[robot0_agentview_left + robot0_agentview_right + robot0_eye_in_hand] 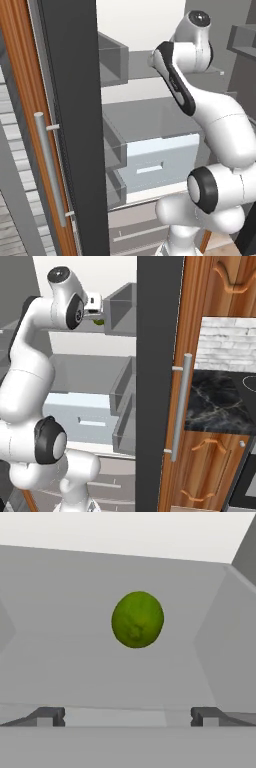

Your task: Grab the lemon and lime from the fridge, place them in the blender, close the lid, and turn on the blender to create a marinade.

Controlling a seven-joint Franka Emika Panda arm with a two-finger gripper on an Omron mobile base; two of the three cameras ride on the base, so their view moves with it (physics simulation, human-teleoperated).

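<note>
Fridge (70,125): it stands open, the dark grey door with its wood-orange edge swung out toward the robot and the long silver bar handle (50,170) on the door's outer face. Inside it is white, with grey shelves and door bins.

Drawer (160,162): a pale box low in the cabinet, shut, well below where the arm is working.

Arm (210,115): the white arm rises from the base and bends up and in, the hand reaching onto an upper grey shelf (65,331).

Gripper (128,717): it points straight into the shelf. The two dark fingertips (47,716) are spread wide with nothing between them, so the jaws are open and empty.

Lime (137,619): a green, round fruit sitting on the upper shelf, dead ahead of the gripper and apart from the fingertips. From the right base view a sliver of green (99,321) peeks out just past the hand.

How it should handle: I would judge it light and firm, with a smooth rind that may slip a little. Being round, it could roll away if a finger nudges it before both close.

Where to take hold: across the widest middle, one finger on each side, centred, so the squeeze does not pop it forward or back.

Step in hand: by the look of it, the approach to the first pick, with the blender work not yet begun.
</note>
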